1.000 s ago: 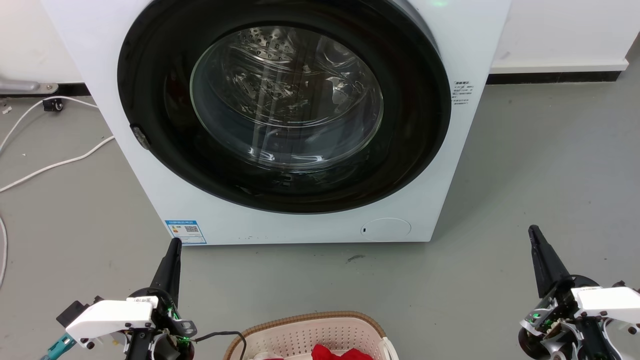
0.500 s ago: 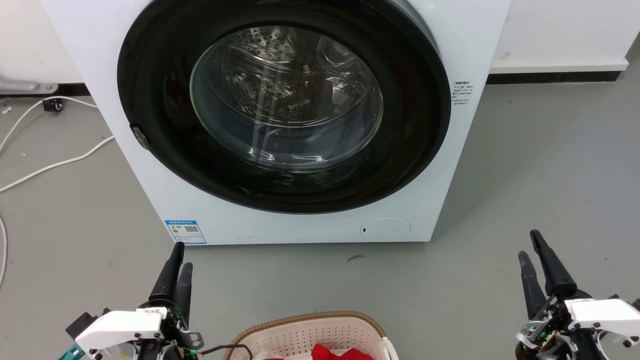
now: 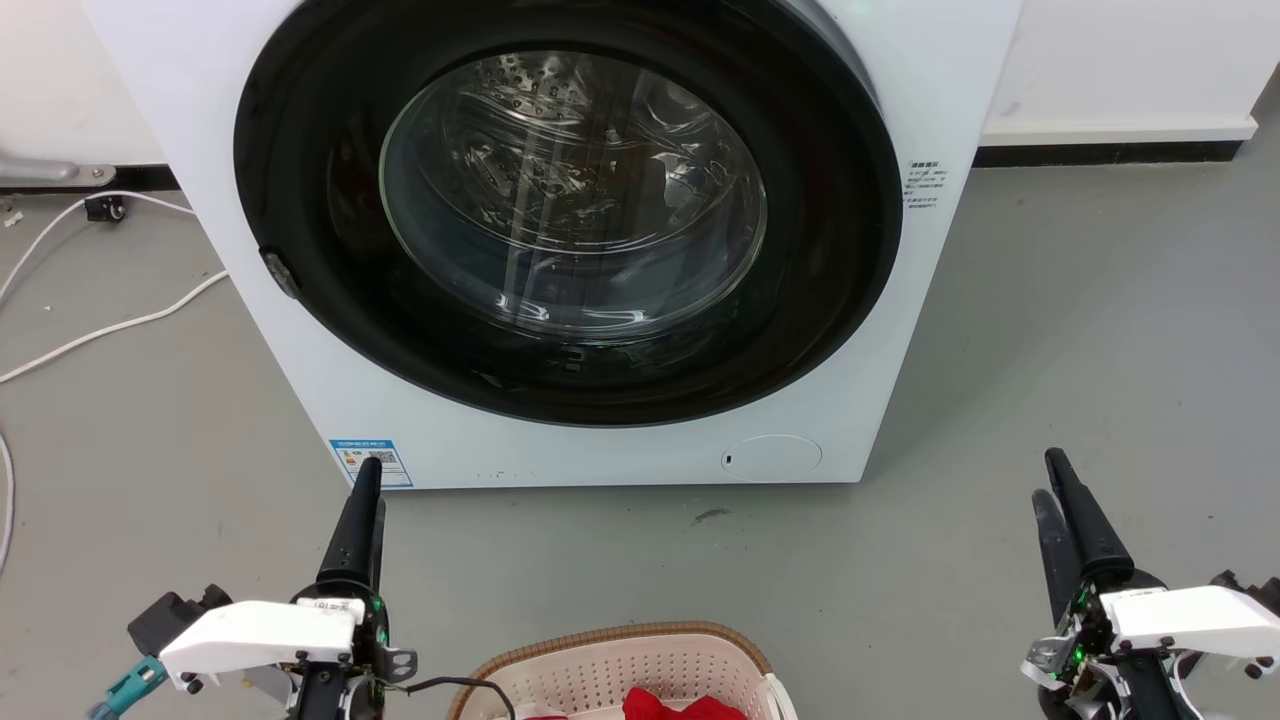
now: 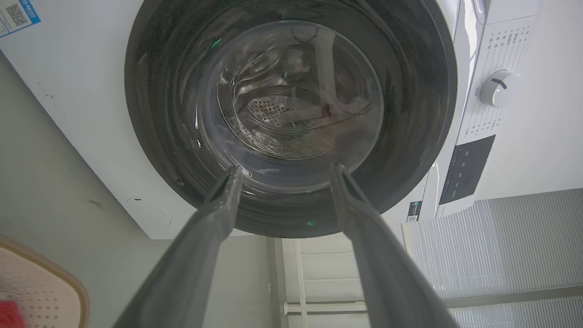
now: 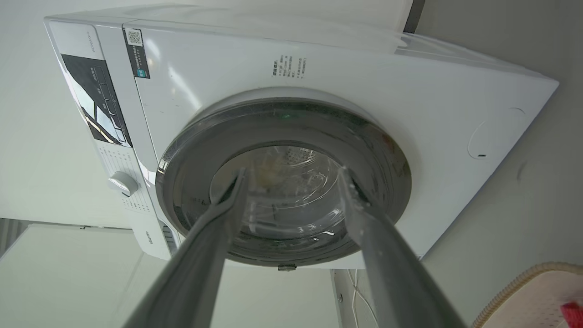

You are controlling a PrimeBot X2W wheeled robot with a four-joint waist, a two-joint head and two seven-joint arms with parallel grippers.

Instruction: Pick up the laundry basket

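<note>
Cream laundry basket sits ungrasped (wrist views show both jaws parted).

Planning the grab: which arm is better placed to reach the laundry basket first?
Left, probably: the left pincer hangs close beside the laundry basket rim, the right pincer farther off; both open.

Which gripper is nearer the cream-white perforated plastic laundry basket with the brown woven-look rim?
Left. The left gripper is just left of the cream-white laundry basket; the right gripper is well away to its right. Neither touches it.
</note>
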